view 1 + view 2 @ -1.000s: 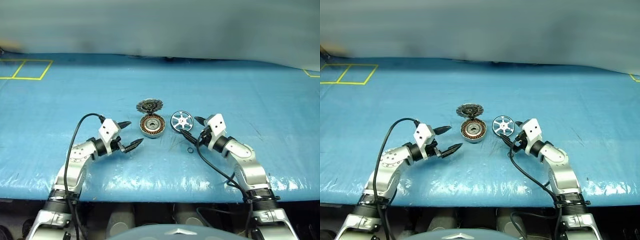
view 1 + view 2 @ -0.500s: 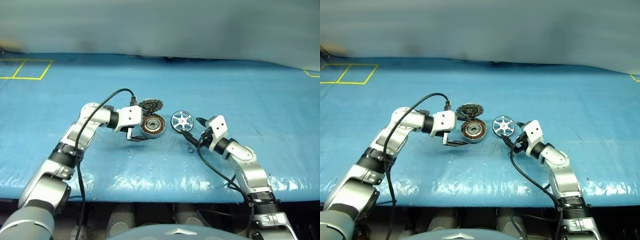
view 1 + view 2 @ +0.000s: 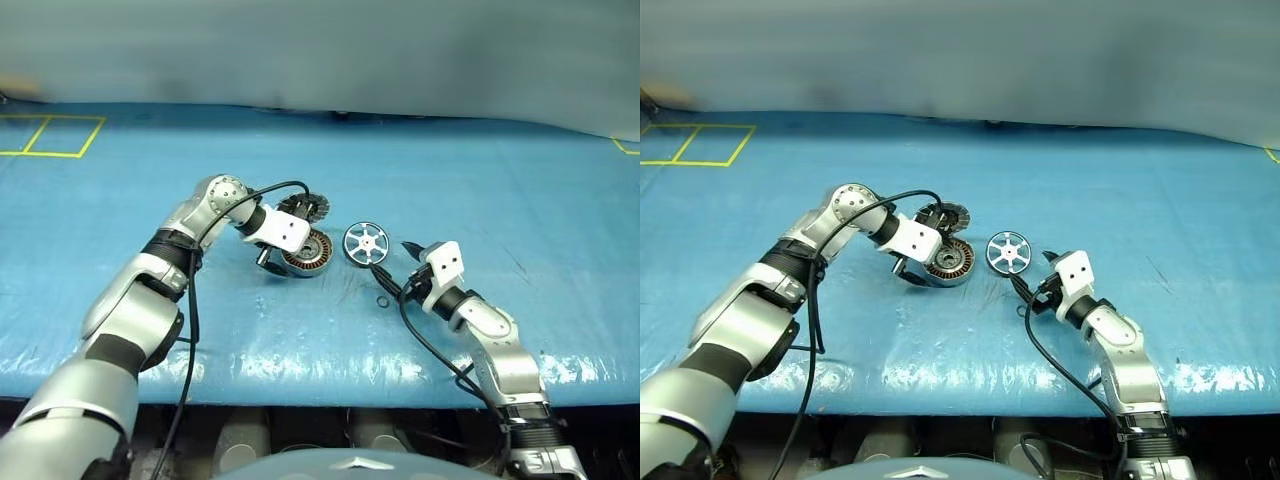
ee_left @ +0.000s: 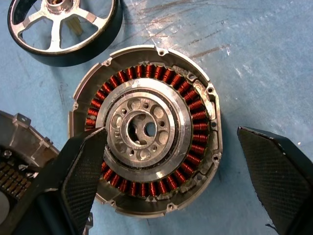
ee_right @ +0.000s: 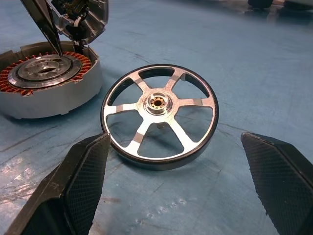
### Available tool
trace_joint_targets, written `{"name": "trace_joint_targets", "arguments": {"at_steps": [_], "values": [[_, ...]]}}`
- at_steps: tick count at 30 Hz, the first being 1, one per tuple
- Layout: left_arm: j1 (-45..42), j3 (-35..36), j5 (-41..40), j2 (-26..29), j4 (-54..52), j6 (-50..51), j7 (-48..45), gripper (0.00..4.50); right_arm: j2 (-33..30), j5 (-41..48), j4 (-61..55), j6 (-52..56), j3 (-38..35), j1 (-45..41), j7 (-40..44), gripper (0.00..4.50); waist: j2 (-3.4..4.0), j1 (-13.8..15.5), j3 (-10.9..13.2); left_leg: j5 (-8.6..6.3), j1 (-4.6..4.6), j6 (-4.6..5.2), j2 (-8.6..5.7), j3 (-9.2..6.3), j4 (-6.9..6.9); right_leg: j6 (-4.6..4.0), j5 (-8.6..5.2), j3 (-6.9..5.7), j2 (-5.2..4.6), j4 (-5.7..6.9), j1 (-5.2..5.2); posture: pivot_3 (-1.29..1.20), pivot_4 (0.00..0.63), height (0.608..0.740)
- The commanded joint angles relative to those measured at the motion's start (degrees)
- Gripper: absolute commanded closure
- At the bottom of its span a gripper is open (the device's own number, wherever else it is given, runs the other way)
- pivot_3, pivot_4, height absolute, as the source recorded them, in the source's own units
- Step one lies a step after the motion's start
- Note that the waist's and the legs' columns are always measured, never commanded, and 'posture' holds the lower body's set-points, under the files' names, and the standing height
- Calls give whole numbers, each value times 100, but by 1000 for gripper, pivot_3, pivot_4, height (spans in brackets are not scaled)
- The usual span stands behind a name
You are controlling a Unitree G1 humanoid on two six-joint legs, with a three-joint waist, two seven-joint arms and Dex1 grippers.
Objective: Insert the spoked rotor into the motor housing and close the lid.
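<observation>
Three parts are laid out close together on the blue desk (image 3: 480,190): the motor housing (image 3: 305,252) with its copper windings facing up, the lid (image 3: 303,208) just behind it, and the spoked rotor (image 3: 366,242) just to the right of the housing, apart from it. Nothing has been assembled yet, so the job looks to be at the very first step, the approach for a pickup. The left tool (image 4: 186,181) is hung right over the housing and pointed down at it, jaws spread wide to either side of the ring with nothing gripped; it can't be told whether one of its fingers (image 4: 80,169) is touching the rim or just floating above it. The right tool (image 5: 176,188) is held low and near level, aimed at the rotor, jaws also wide and empty, with the wheel framed between them but not yet reached. In the right wrist view the rotor seems propped a bit on its hub rather than lying dead flat, though that's hard to call. Next, probably, the rotor needs to be closed on across its dark rim, lifted, and centred over the housing's hub while the housing gets steadied, so alignment will matter.
</observation>
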Motion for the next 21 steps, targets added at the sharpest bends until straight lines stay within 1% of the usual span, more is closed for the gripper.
{"name": "trace_joint_targets", "arguments": {"at_steps": [1,8,21], "values": [[-238,44,77,-96,219,-254,-63,0,-36,60,-269,-132,-190,21,-68,23,0,-7,0,0,0,0,0,0,2,0,0,0,0,1,0,0,150,740],[-231,-34,305,-85,362,-471,-161,0,-48,41,-277,-113,-236,8,-73,23,-1,-9,0,0,1,0,1,-1,5,0,0,0,1,5,2,0,150,740],[-316,172,260,64,220,-516,121,0,-36,21,-148,-108,-162,-77,6,23,-1,-6,0,0,1,0,1,-2,8,0,1,0,2,9,2,0,150,740]]}}
